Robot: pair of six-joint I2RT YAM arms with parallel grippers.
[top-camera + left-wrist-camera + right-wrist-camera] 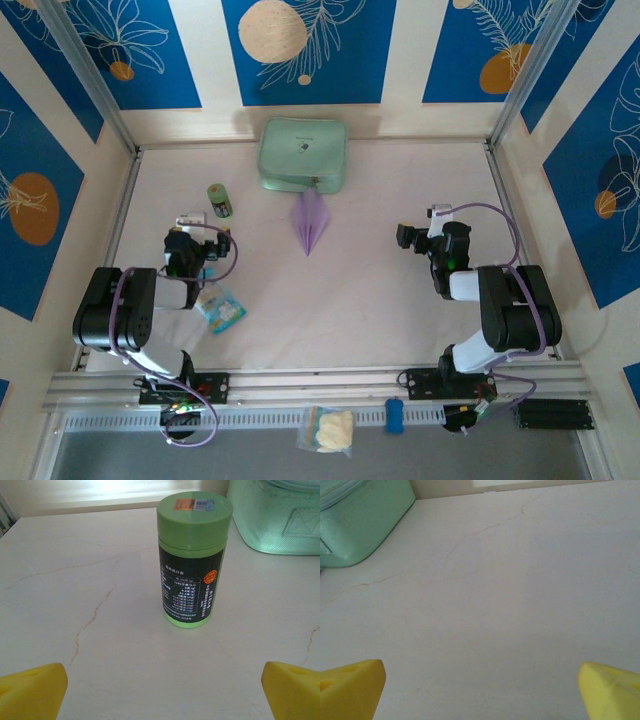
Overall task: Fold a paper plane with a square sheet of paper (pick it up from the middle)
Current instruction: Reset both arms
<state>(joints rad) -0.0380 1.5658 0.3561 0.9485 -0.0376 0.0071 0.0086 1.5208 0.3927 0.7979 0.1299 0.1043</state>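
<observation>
Paper plane (311,222) seemingly touches the pouch (303,155); left hand (162,692), right hand (480,690) spread wide

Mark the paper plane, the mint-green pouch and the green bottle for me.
paper plane (310,222): top external view, middle of the folded body.
mint-green pouch (303,152): top external view, centre of its top face.
green bottle (190,575): left wrist view, on its dark label.
</observation>
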